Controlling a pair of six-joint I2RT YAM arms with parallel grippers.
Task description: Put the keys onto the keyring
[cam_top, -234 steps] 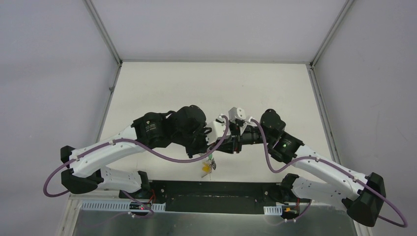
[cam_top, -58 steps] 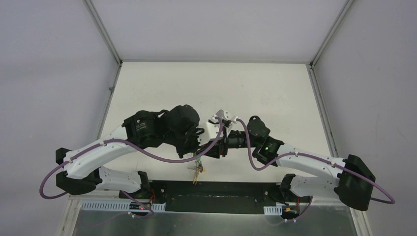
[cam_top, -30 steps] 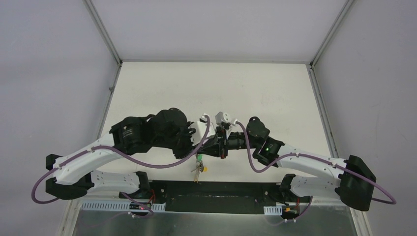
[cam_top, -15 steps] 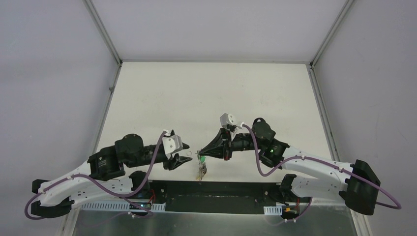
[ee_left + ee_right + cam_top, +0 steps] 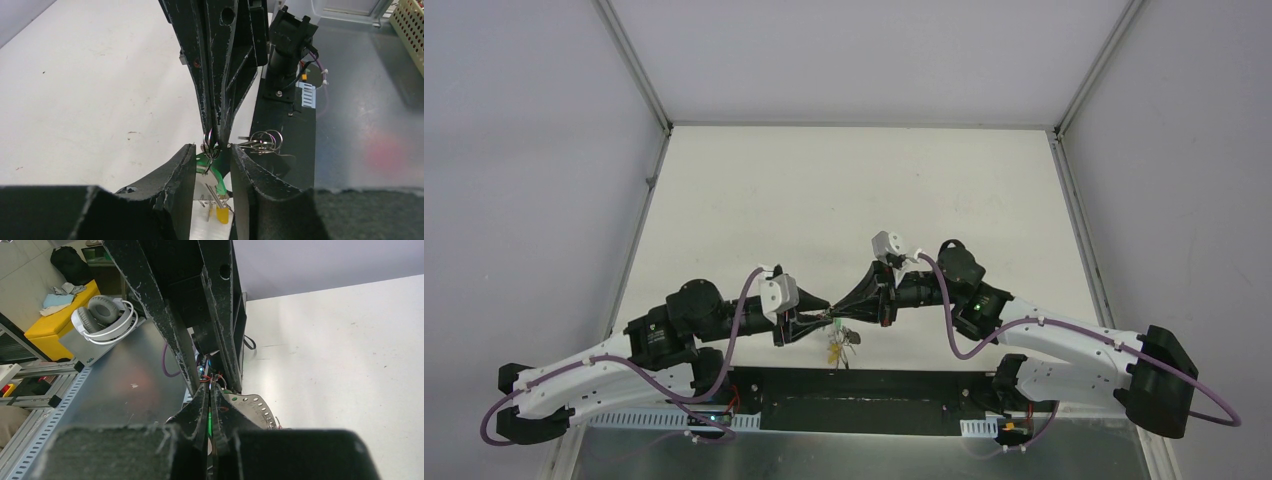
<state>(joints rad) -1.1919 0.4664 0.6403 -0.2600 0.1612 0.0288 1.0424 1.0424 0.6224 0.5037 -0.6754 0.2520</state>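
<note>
My right gripper (image 5: 832, 315) points left, shut on the thin rings of the keyring (image 5: 210, 145) at its tips (image 5: 216, 142). A green-capped key (image 5: 216, 169) hangs just under that pinch, and a yellow-capped key (image 5: 222, 215) dangles lower. More thin rings (image 5: 262, 141) stick out beside the tips. The bunch of keys (image 5: 839, 345) hangs above the table's near edge. My left gripper (image 5: 212, 150) faces the right one tip to tip, open, one finger on each side of the green key. In the right wrist view a green sliver shows between the shut fingers (image 5: 210, 390). A black-capped key shows.
The white table (image 5: 854, 190) stretches away behind both arms. Below the hanging keys runs the black base plate (image 5: 864, 400), with the arm bases on it. A metal shelf with white headphones (image 5: 102, 315) lies off the near edge.
My left arm pulled away to the left and dropped low, then brought its gripper back right until it met the right gripper's tips. The right gripper stays shut with the bunch hanging.
</note>
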